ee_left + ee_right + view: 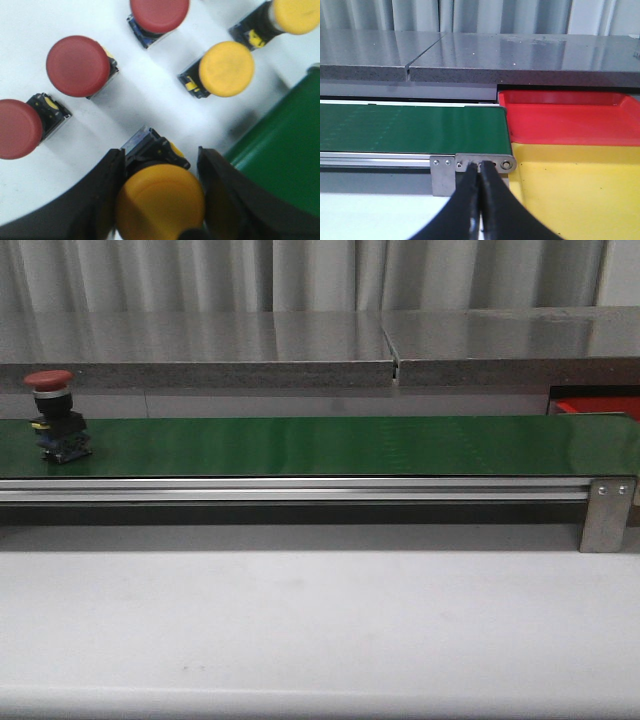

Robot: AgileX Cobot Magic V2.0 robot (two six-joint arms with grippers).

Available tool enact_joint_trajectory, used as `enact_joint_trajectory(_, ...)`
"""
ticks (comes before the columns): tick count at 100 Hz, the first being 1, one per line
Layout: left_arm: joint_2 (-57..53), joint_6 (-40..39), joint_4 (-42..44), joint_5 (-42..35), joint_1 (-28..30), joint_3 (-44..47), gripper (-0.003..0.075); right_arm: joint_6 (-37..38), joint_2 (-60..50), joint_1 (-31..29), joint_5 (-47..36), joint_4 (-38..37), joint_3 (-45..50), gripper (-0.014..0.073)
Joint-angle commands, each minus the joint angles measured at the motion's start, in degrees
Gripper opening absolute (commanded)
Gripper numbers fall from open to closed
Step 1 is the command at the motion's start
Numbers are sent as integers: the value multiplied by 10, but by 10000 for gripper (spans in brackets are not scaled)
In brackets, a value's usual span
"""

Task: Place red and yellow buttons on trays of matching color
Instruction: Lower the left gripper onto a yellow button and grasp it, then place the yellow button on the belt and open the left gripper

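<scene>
- Overall, the white table (320,630) fills the front view's foreground, with a long green belt (330,445) running across it on a metal rail (300,490).
- Behind the belt, a grey stone-like counter (200,345) stretches from side to side.
- At the belt's right end, the right wrist view shows a red tray (565,122) and a yellow tray (580,190) touching each other, the red one farther from the camera.
- On the belt's far left stands one red button (52,400), upright, its mushroom cap on a dark base.
- The left claw (162,195) is around a yellow button (160,200) beside the belt's edge; its fingers (95,200) flank the cap on both sides, though whether they press it cannot be told.
- Near it stand three more red buttons (77,65) and two more yellow buttons (226,68), all apart from one another.
- The right claw (479,172) is pressed together with nothing between its tips, hanging before the belt's end bracket (472,164).
</scene>
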Motion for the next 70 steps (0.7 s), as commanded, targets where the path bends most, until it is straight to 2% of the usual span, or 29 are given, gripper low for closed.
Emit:
enact_joint_trajectory(1,-63,8,0,-13,-12,-16,136,-4,-10,0,-46,-1,-12,-117)
enact_joint_trajectory(27,-107,40,-9,4,-52,-15,136,-4,-10,0,-46,-1,-12,-117)
enact_joint_trajectory(46,-107,62,-27,0,-101,-15,136,-4,-10,0,-46,-1,-12,-117)
enact_joint_trajectory(70,-78,75,-25,-23,-130,-15,136,-4,-10,0,-46,-1,-12,-117)
